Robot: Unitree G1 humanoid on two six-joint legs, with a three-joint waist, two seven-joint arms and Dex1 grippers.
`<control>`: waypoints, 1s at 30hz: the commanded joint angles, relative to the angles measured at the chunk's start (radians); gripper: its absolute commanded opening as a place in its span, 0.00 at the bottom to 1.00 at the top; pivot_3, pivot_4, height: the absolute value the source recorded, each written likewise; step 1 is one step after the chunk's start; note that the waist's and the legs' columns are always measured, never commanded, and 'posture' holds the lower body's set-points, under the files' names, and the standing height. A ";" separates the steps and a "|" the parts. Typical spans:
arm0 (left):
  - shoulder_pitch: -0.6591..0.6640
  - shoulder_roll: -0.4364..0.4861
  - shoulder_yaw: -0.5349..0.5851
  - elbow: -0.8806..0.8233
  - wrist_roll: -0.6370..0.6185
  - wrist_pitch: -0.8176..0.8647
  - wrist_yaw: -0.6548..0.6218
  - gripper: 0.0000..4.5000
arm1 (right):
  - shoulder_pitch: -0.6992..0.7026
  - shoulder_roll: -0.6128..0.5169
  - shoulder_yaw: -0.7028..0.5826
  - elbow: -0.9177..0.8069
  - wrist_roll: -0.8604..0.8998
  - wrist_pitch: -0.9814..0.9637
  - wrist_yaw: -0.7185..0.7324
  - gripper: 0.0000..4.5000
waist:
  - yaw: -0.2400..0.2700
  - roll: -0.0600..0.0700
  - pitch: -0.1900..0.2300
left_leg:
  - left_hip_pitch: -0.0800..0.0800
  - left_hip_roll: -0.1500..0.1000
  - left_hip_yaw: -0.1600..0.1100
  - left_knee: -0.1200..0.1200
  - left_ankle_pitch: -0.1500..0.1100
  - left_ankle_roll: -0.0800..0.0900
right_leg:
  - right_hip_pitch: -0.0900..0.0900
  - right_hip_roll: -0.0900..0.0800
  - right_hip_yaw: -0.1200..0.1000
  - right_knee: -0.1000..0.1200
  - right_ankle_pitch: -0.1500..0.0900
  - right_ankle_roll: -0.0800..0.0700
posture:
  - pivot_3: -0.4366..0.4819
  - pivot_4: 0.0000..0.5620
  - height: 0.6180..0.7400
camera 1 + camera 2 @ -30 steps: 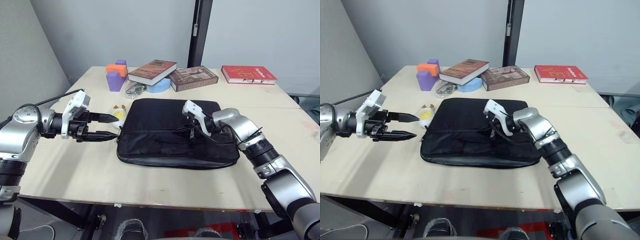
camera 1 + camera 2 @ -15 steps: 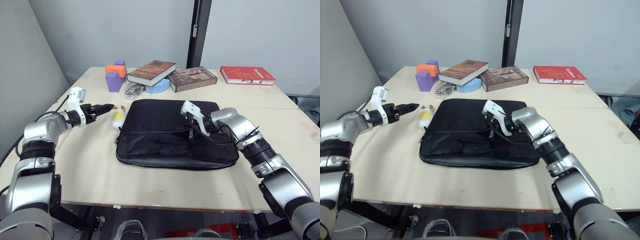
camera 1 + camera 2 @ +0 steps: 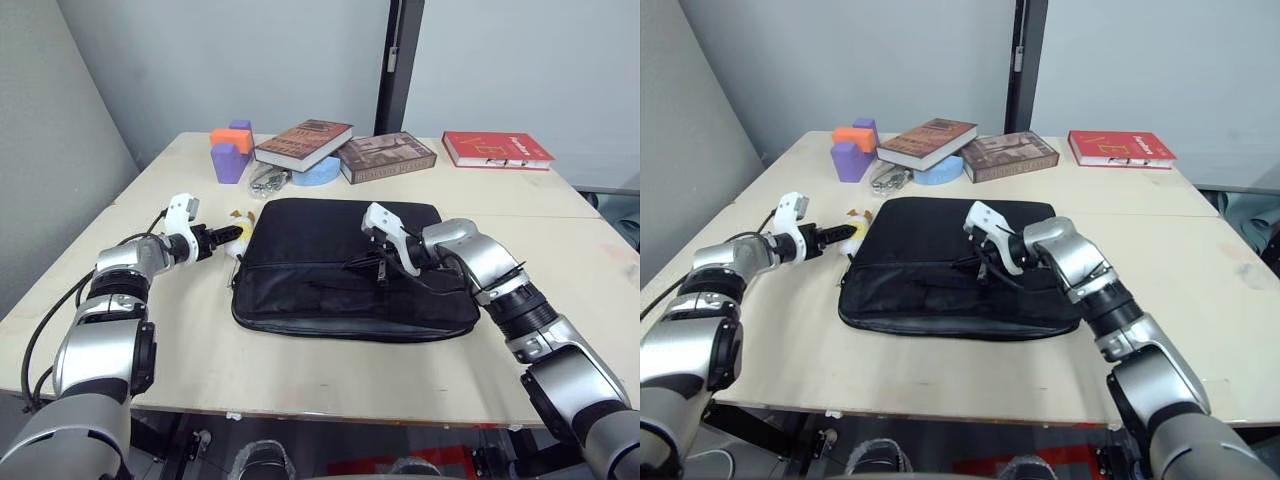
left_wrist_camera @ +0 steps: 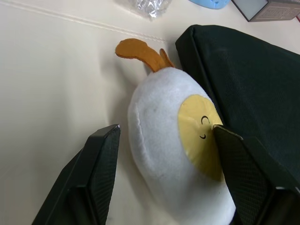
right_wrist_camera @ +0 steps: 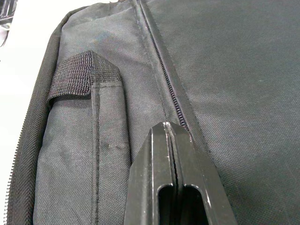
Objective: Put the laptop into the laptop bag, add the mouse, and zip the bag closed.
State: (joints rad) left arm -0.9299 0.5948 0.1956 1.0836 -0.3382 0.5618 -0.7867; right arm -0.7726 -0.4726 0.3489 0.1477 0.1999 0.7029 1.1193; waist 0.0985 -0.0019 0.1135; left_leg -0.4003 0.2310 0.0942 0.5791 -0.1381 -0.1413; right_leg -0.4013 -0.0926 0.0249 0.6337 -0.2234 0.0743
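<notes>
I have the laptop bag (image 3: 350,265) lying flat in the middle of the table (image 3: 330,380), and from here it looks unzipped along its near edge, though I cannot see the laptop or the mouse anywhere, so I judge they are probably already inside. My right gripper (image 5: 174,140) rests on the bag's top face with its fingers pressed together, tips right at the zipper line (image 5: 161,77) of the front pocket, beside a strap handle (image 5: 84,75); whether a zipper pull is pinched between them I cannot tell from this angle. My left gripper (image 4: 164,136) sits at the bag's left edge with fingers spread apart on either side of the egg-shaped plush toy (image 4: 173,154), not yet touching it as far as I can see; that toy is not the mouse, but grabbing it could clear the bag's edge for the zip. What seems left is moving the toy aside and running the zip closed. Along the far edge lie a red book (image 3: 495,149), two darker books (image 3: 345,148), and purple and orange blocks (image 3: 231,148); the red cover carries lettering too small for me to read.
</notes>
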 commanded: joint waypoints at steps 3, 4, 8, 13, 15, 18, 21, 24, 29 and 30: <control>-0.039 -0.029 0.007 0.034 0.016 -0.016 -0.025 0.73 | 0.038 -0.012 0.021 0.006 -0.016 0.042 -0.019 0.01 | -0.001 0.000 0.000 | 0.000 0.000 0.000 -0.002 0.000 0.000 | 0.001 0.000 0.000 -0.003 0.000 0.001 | 0.48 0.27 1.00; -0.039 -0.032 0.005 0.032 0.015 -0.011 -0.038 0.62 | 0.039 -0.013 0.018 0.003 -0.014 0.046 -0.020 0.00 | 0.000 0.000 0.000 | 0.000 0.000 0.000 -0.003 0.000 0.000 | 0.001 0.000 -0.001 -0.004 0.000 0.001 | 0.48 0.27 1.00; -0.028 -0.025 -0.010 0.015 0.025 -0.011 -0.088 0.32 | 0.045 -0.017 0.009 -0.008 -0.013 0.055 -0.024 0.00 | 0.001 0.000 0.000 | 0.000 0.000 0.000 -0.004 0.000 -0.001 | 0.001 0.000 -0.001 -0.005 0.000 0.001 | 0.48 0.27 1.00; -0.009 0.022 0.030 -0.022 -0.001 0.033 -0.151 0.00 | 0.053 -0.022 0.016 -0.010 -0.020 0.058 -0.030 0.00 | 0.001 0.000 0.001 | 0.000 0.000 0.000 -0.004 0.000 -0.001 | 0.001 0.000 -0.001 -0.005 0.000 0.001 | 0.48 0.27 1.00; 0.008 0.045 0.038 -0.063 -0.016 0.060 -0.193 0.00 | 0.053 -0.024 0.019 -0.009 -0.022 0.057 -0.029 0.00 | 0.000 0.000 0.001 | 0.000 0.000 0.000 -0.005 0.000 -0.001 | 0.001 0.000 -0.001 -0.006 0.000 0.001 | 0.48 0.27 1.00; 0.043 0.076 0.057 -0.155 -0.042 0.094 -0.234 0.00 | 0.053 -0.026 0.022 -0.004 -0.024 0.054 -0.026 0.00 | -0.001 0.000 0.001 | 0.000 0.000 0.000 -0.007 0.000 -0.001 | 0.001 0.000 -0.002 -0.009 0.000 0.001 | 0.48 0.27 1.00; 0.075 0.101 0.093 -0.261 -0.089 0.152 -0.247 0.00 | 0.046 -0.023 0.033 0.018 -0.037 0.045 -0.028 0.00 | 0.000 0.000 0.001 | 0.000 0.000 0.000 -0.008 0.000 -0.001 | 0.001 0.000 -0.002 -0.009 0.000 0.001 | 0.48 0.27 1.00; 0.122 0.113 0.114 -0.385 -0.141 0.231 -0.262 0.00 | 0.035 -0.018 0.056 0.050 -0.064 0.033 -0.039 0.00 | -0.001 0.001 0.001 | 0.000 0.000 0.000 -0.008 0.000 -0.001 | 0.001 0.000 -0.002 -0.009 0.000 0.001 | 0.48 0.27 1.00; 0.268 0.155 0.097 -0.658 -0.210 0.365 -0.295 0.00 | 0.016 -0.006 0.074 0.082 -0.069 0.022 -0.044 0.00 | -0.011 0.001 0.001 | 0.001 0.000 0.001 -0.008 0.000 -0.001 | 0.001 0.000 -0.002 -0.009 0.000 0.001 | 0.48 0.27 1.00; 0.286 0.160 0.099 -0.688 -0.216 0.377 -0.287 0.00 | 0.014 -0.005 0.075 0.084 -0.069 0.020 -0.043 0.00 | -0.012 0.001 0.001 | 0.001 0.000 0.001 -0.009 0.000 -0.001 | 0.001 0.000 -0.002 -0.009 0.000 0.001 | 0.48 0.27 1.00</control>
State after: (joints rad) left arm -0.6498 0.7253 0.2881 0.4752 -0.5231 0.9141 -1.0688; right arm -0.7856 -0.4661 0.3716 0.1549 0.1967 0.6998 1.1022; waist 0.0866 -0.0008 0.1147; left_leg -0.3993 0.2314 0.0948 0.5699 -0.1389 -0.1415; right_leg -0.4006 -0.0925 0.0232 0.6249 -0.2230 0.0750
